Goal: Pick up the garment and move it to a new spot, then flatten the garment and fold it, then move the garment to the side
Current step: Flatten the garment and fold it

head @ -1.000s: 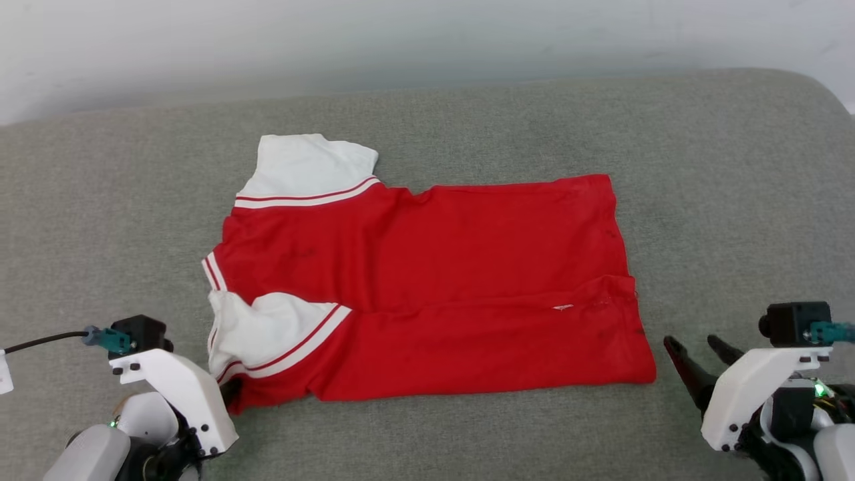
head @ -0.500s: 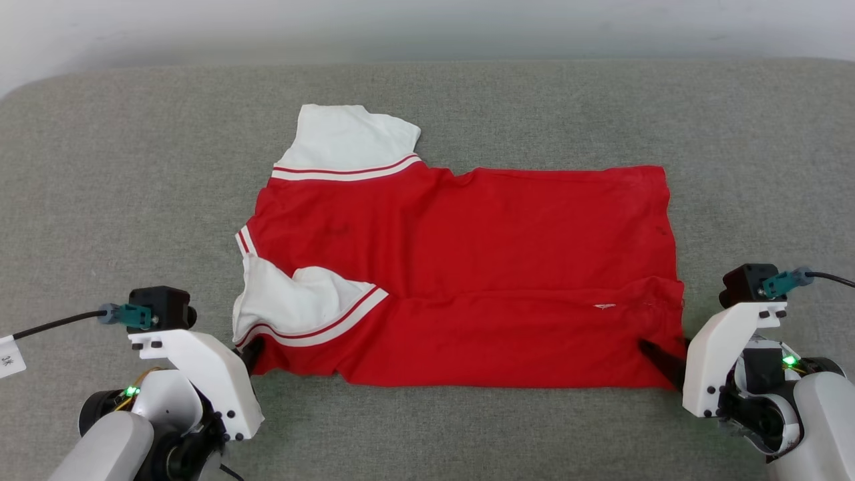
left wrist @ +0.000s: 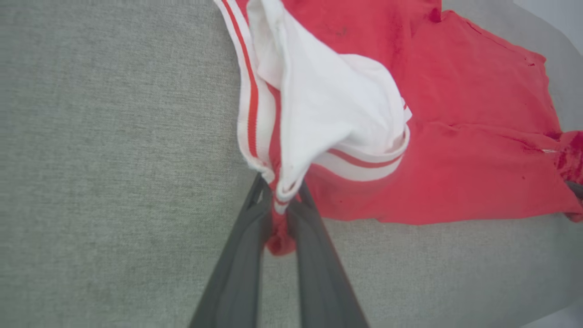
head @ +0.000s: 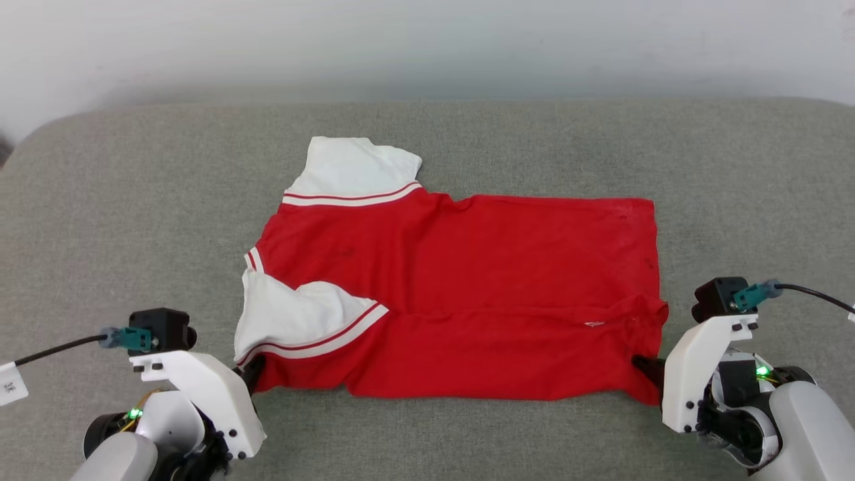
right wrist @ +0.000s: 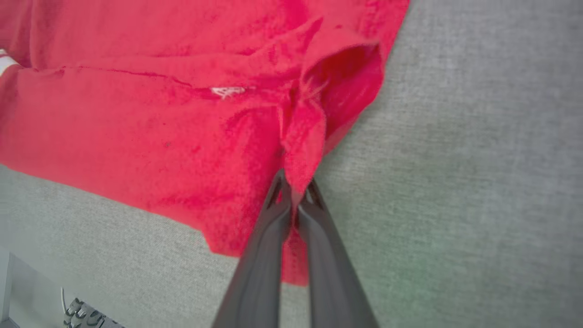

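Both pincers: biting cloth now, one on each near corner.
right gripper: pressed together on the near hem corner of the garment. A second ago it was spread and right by the cloth's edge, so this is the change.
left gripper: pinching the near shoulder edge, just under the folded-in white sleeve. Same grip as a second ago.
cloth at tips: bunched into a small ridge at each pinch (the right one pulls a pocket of hem open).
garment position: flat, lengthwise across the middle of the grey cushion, collar end to the robot's left and hem to its right. Plain red face up, just a small white logo near the hem. The near strip looks already folded over.
far sleeve: sticks out flat past the far edge.
camera: head view shifted between frames; the garment itself looks unmoved.
meaning: my read is the fold step. Both near corners are secured, so a joint lift-and-carry is possible.
risk: thin pinches could slip, and an uneven lift would skew the fold.
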You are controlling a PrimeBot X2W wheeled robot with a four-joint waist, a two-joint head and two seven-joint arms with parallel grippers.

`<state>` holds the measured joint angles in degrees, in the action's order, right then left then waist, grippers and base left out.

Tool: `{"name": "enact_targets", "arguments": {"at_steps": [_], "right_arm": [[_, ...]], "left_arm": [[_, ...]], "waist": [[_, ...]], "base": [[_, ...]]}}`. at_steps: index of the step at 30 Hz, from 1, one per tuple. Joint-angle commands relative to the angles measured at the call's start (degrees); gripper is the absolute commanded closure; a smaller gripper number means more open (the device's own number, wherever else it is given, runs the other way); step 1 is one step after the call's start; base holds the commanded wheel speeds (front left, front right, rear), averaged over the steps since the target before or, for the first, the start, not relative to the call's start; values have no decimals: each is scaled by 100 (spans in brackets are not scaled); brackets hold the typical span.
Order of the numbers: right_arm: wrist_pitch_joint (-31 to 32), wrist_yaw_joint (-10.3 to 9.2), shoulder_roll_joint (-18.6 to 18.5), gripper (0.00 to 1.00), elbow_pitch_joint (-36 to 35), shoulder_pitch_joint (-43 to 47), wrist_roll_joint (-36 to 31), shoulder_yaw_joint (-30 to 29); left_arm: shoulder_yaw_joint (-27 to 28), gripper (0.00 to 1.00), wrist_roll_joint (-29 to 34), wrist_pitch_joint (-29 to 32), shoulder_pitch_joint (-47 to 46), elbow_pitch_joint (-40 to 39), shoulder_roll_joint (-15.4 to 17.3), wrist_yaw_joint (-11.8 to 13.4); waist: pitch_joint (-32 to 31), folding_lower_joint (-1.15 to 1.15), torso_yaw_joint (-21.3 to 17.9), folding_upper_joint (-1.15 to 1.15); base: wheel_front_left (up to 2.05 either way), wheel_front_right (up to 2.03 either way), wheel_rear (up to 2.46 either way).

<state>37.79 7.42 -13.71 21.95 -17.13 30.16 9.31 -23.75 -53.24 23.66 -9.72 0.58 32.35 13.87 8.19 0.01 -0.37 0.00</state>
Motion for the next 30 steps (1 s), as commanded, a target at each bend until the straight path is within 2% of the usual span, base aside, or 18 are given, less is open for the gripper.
{"name": "enact_targets", "arguments": {"at_steps": [1,6,10,14,18,19,20,21,22,30], "right_arm": [[-54,12,-61,100,-64,113,39,18],[-113,7,-117,100,-232,389,87,68],[-78,6,-157,100,-378,700,113,47],[-59,6,-163,100,-523,1015,110,-40],[-76,6,-104,100,-473,1243,79,-146],[-102,6,-97,75,-435,1289,47,-149],[-141,6,-59,21,-403,1326,64,-156],[-222,6,-46,0,-394,1345,48,-165],[-303,6,-47,0,-386,1360,18,-144],[-1839,7,-57,0,-871,1248,-329,-168]], "left_arm": [[20,100,-29,-50,102,2,-15,28],[29,100,-80,-160,356,6,-51,66],[47,100,-83,-180,654,-144,1,198],[76,100,-171,-109,1009,-257,95,337],[7,100,-253,-25,1171,-130,70,300],[23,100,-264,-82,1151,-77,29,292],[52,94,-268,-157,1105,-10,-29,313],[21,46,-237,-170,1073,80,-55,307],[-11,0,-203,-187,1037,172,-73,273],[131,0,39,-886,550,488,-289,103]], "waist": [[-213,-1,4,0],[-578,-1,43,0],[-836,-1,58,0],[-897,-1,44,0],[-885,-1,25,0],[-871,-1,15,0],[-860,-1,8,0],[-848,-1,3,0],[-836,-1,-2,0],[-733,-1,-214,0]], "base": [[0,0,0],[0,0,0],[0,0,0],[0,0,0],[0,0,0],[0,0,0],[0,0,0],[0,0,0],[0,0,0],[0,0,0]]}}
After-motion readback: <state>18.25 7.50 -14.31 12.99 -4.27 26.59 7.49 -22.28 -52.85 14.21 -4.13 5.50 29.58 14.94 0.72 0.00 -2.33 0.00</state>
